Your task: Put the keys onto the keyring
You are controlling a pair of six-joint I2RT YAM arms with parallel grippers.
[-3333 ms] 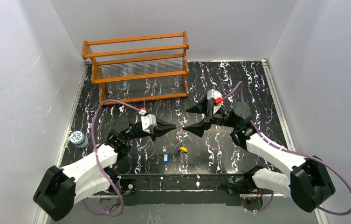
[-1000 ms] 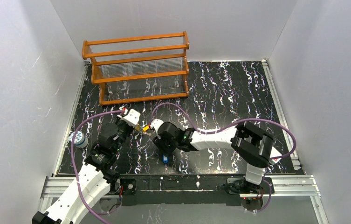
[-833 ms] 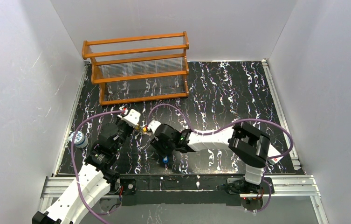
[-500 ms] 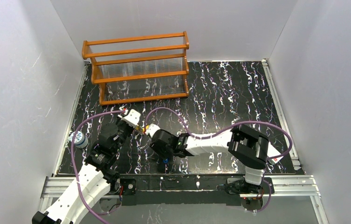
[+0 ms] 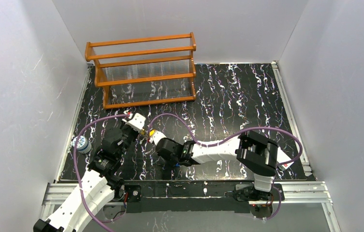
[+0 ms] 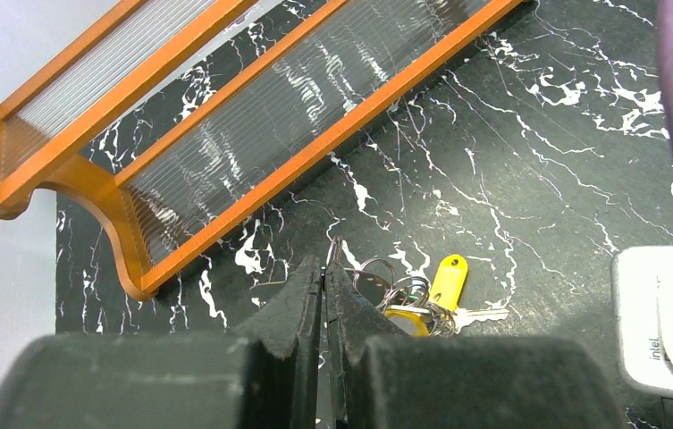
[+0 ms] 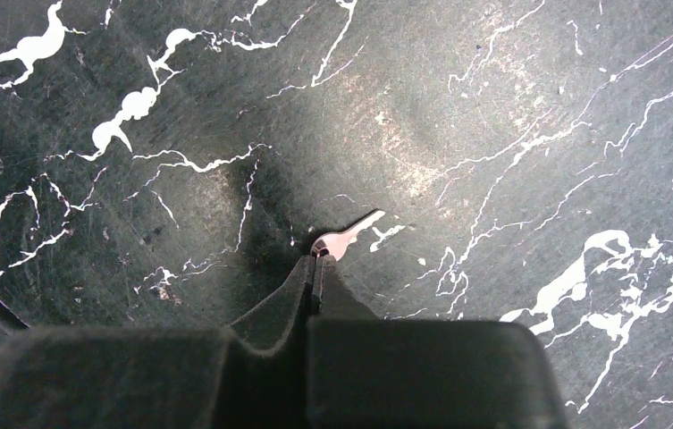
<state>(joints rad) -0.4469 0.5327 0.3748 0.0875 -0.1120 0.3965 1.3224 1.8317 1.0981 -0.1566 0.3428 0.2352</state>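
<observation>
The left gripper [image 6: 324, 271] had its 2 fingers pressed together on the thin wire of the keyring [image 6: 375, 266], well above the black marbled table [image 6: 538, 161] near the foot of the wooden rack [image 6: 225, 134]. 2 yellow keys [image 6: 448, 277] lay bunched with the ring just beyond the tips. The right gripper [image 7: 315, 261] was pinched shut on the end of another key [image 7: 349, 236], its silver blade sticking out past the tips and its round head showing.

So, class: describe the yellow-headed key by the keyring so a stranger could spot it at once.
Find the orange wooden rack on the black marbled table. In front of it, the left gripper pinches the keyring, a tangle of thin wire. At the tangle's right sits the yellow-headed key: the one long, bright yellow oval among grey wire.
</observation>
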